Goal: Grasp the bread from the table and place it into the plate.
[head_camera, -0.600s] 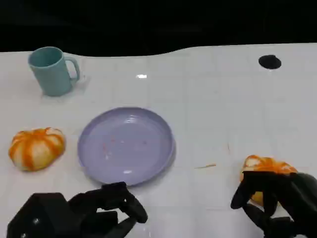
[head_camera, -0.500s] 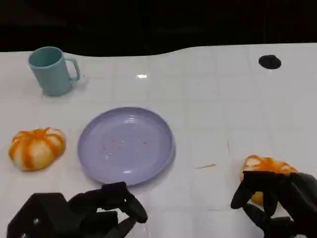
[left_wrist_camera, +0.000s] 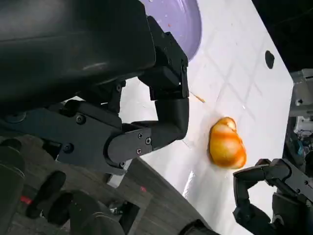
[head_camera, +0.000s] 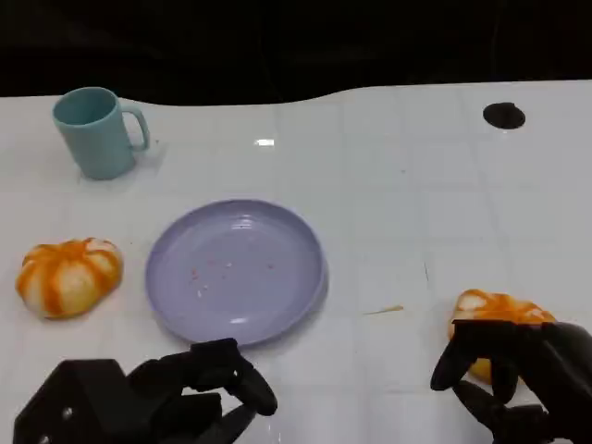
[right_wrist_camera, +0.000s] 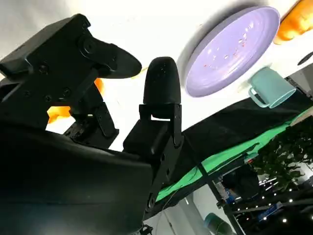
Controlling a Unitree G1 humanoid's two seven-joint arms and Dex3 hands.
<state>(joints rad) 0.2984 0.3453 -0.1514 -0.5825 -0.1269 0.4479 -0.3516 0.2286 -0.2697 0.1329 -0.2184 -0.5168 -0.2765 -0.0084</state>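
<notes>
reaching for the bread (head_camera: 498,313) with right hand (head_camera: 518,375), fingers closed, holding nothing. probably soft, light; best cupped around its sides, gently.

The left hand (head_camera: 157,402) is held low with fingers curled on nothing, while the right hand (head_camera: 518,370) is closed, fingers together.

Beyond the left robot hand (head_camera: 148,402), of matt black plastic, the lilac plate (head_camera: 235,270) looks smooth and glossy. The white desk (head_camera: 388,185) shines faintly. By the right robot hand (head_camera: 518,375), the bread (head_camera: 495,310) has a glazed orange crust.
</notes>
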